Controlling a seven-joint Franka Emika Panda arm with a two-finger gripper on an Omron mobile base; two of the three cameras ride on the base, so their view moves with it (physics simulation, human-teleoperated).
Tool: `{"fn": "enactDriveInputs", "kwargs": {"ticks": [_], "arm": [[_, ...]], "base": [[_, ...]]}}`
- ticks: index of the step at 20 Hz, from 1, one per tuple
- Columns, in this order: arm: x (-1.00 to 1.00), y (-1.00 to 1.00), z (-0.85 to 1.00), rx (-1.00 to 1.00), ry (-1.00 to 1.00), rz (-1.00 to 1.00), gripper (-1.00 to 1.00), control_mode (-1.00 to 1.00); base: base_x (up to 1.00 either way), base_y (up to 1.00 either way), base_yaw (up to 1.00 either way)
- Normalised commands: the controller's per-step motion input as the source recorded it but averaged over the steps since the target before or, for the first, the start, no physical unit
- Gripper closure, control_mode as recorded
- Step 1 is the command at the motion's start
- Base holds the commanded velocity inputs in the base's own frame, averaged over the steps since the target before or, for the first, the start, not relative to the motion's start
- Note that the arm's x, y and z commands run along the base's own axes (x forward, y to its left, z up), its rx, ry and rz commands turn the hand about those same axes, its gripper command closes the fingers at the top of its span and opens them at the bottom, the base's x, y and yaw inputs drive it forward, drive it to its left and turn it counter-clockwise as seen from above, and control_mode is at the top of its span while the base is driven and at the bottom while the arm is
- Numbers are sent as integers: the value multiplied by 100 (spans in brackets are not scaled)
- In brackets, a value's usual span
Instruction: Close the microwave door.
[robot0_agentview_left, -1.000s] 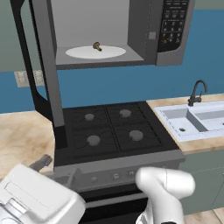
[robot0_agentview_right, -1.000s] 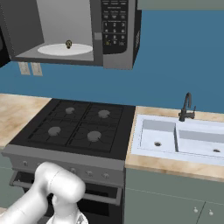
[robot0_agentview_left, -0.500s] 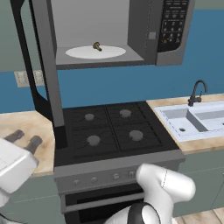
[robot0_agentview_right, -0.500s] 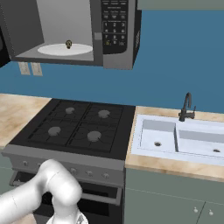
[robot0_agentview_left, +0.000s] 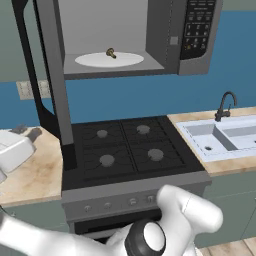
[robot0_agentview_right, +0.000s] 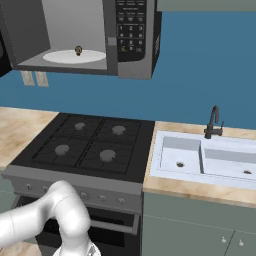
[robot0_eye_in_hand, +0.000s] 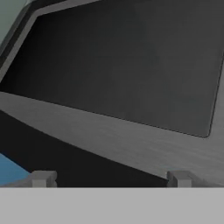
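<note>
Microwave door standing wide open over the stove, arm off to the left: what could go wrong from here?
1. The microwave door is seen edge-on, so the hand, open and facing its dark glass, might slip off the panel instead of pushing it.
2. A hard swing could jolt the small brown item sitting on the turntable plate.
3. The door's lower corner hangs level with the microwave's bottom; a low approach may bump it.

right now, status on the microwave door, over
Claw open, holding nothing, facing the microwave door's glass. Door swung wide open. Small item on turntable plate. Nothing blocking the swing.
</note>
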Motion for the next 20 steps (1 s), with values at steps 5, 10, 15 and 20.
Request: {"fn": "enactDriveInputs", "kwargs": {"ticks": [5, 10, 15, 20], "arm": [[38, 0, 0, -7, 0, -8, -100, -100], [7, -20, 0, -5, 0, -13, -100, -100], [0, -73, 0, 0, 0, -16, -100, -100], [11, -75, -1, -3, 0, -10, -100, -100]], "base": [[0, 0, 0], [0, 0, 0], [0, 0, 0], [0, 0, 0]]}}
